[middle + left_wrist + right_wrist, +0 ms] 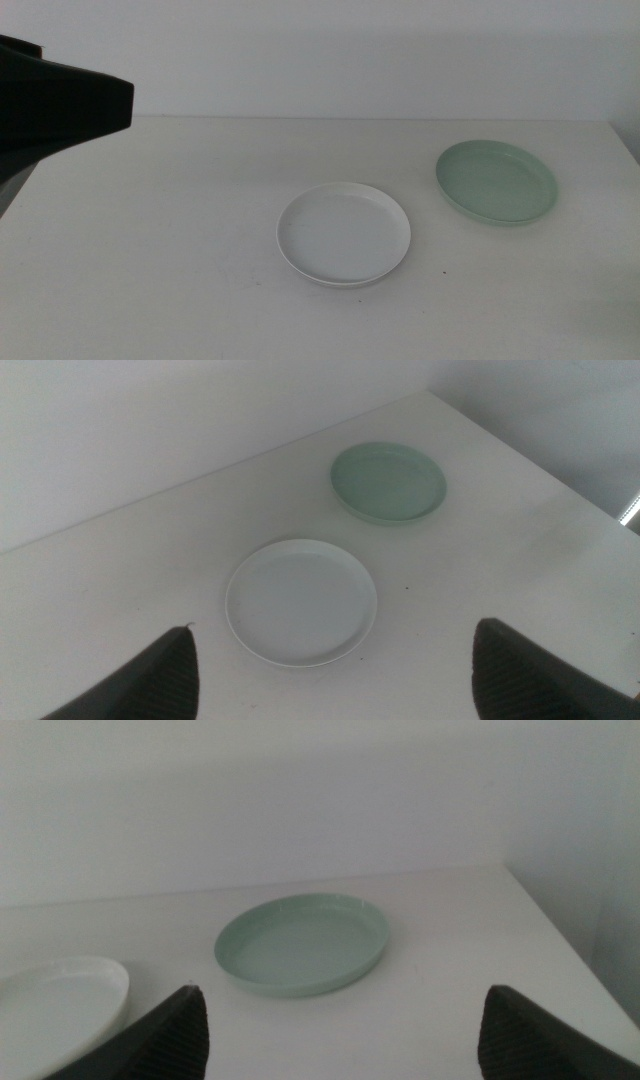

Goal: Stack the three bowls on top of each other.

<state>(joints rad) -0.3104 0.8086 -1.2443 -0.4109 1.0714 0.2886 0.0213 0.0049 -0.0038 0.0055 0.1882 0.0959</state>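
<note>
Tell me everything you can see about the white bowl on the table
The white bowl is a shallow, plate-like round dish with a low raised rim and a flat, empty inside. It looks smooth and matte, perhaps plastic. It sits upright and level on the white table, near the middle, with nothing on it or in it. The mint green bowl lies apart from it, farther back and toward the right arm's side. Neither gripper touches it.

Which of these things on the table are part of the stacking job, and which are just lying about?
Part of the job:
- white bowl
- mint green bowl
- left gripper, open
- right gripper, open
No grey bowl shows.

Lying about:
- nothing else visible on the white table
</note>
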